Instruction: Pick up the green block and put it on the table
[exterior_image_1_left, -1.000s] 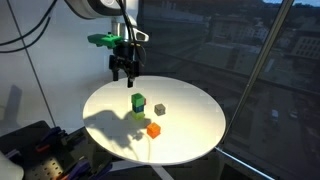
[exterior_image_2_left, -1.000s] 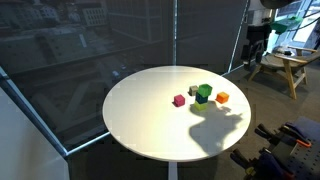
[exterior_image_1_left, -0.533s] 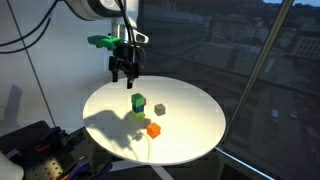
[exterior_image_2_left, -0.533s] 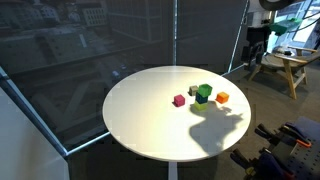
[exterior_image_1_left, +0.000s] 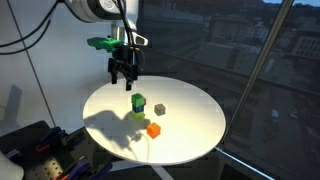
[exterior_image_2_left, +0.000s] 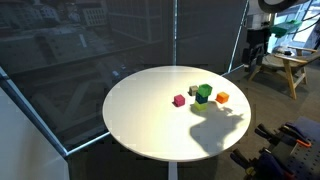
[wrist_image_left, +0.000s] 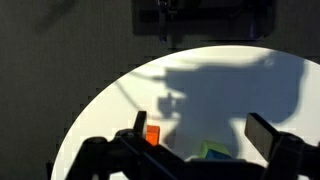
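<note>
The green block (exterior_image_1_left: 137, 101) sits on top of a blue block, which sits on a paler yellow-green block (exterior_image_1_left: 137, 114) near the middle of the round white table (exterior_image_1_left: 192, 128). It shows in both exterior views (exterior_image_2_left: 204, 91) and at the bottom of the wrist view (wrist_image_left: 213, 151). My gripper (exterior_image_1_left: 123, 73) hangs open and empty well above the table, up and back from the green block. It is also seen at the right edge of an exterior view (exterior_image_2_left: 254, 62). In the wrist view its two fingers (wrist_image_left: 200, 128) stand wide apart.
An orange block (exterior_image_1_left: 154, 129) and a grey block (exterior_image_1_left: 160, 108) lie on the table near the stack. A pink block (exterior_image_2_left: 179, 100) lies on the stack's other side. Dark windows surround the table. A wooden armchair (exterior_image_2_left: 285, 66) stands behind.
</note>
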